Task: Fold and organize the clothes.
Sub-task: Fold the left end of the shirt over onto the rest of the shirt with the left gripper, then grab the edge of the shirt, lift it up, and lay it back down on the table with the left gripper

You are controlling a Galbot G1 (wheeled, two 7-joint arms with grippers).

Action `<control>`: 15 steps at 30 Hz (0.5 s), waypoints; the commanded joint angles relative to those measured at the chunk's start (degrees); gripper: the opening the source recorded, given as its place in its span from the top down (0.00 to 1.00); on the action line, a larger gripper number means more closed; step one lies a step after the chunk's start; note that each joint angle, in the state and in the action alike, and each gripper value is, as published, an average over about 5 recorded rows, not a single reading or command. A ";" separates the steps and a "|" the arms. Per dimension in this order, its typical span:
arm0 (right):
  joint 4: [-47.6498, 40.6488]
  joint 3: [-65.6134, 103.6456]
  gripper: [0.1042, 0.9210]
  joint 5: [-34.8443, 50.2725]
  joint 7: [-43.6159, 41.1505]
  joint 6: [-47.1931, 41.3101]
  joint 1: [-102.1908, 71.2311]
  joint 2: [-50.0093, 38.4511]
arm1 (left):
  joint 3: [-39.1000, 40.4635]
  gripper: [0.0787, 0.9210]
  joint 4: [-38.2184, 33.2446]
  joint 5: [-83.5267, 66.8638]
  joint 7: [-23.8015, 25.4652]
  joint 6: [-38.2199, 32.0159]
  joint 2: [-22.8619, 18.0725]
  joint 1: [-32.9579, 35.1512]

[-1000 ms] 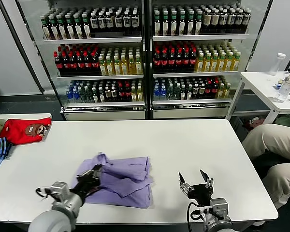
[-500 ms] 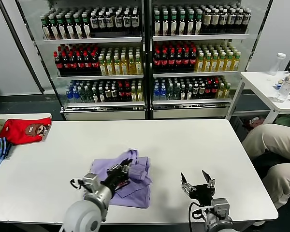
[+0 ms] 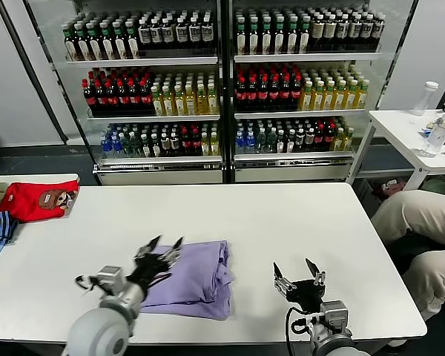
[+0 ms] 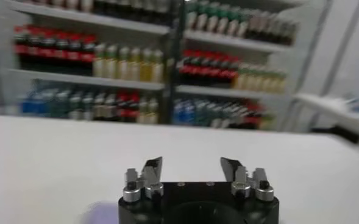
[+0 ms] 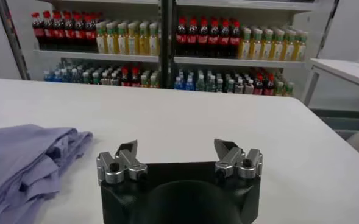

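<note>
Head and left wrist views show left tool [image 3: 163, 248] wide above T-shirt [image 3: 193, 278]; right tool [image 3: 297, 274] wide.

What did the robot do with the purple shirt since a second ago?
The left tool carried a flap of the purple T-shirt across toward the robot's right, folding it over, then let go and pulled back left; it now hovers open at the shirt's left edge. The shirt lies narrower. The right tool, the red garment and the table stayed put.
</note>
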 commanded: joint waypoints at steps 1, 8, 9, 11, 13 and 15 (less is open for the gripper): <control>-0.34 -0.13 0.12 0.02 -0.01 0.12 0.45 -0.11 | -10.02 0.18 9.31 4.00 3.30 -2.60 2.51 7.52; -0.12 0.02 0.12 -0.04 -0.02 0.28 0.09 -0.48 | -8.99 0.12 10.69 2.58 4.20 -2.11 1.00 5.65; -0.14 -0.01 0.12 -0.03 -0.02 0.29 0.15 -0.54 | -8.99 0.12 10.79 2.11 4.27 -2.00 0.90 5.52; -0.20 -0.06 0.12 -0.02 -0.02 0.30 0.29 -0.63 | -8.99 0.12 10.86 0.50 4.51 -1.78 0.72 5.40; -0.28 -0.10 0.12 0.01 -0.04 0.31 0.37 -0.71 | -9.04 0.12 10.71 -2.01 5.16 -1.38 0.55 5.41; -0.35 -0.12 0.12 0.02 -0.06 0.33 0.41 -0.79 | -9.06 0.14 10.47 -4.62 5.95 -0.82 0.35 5.44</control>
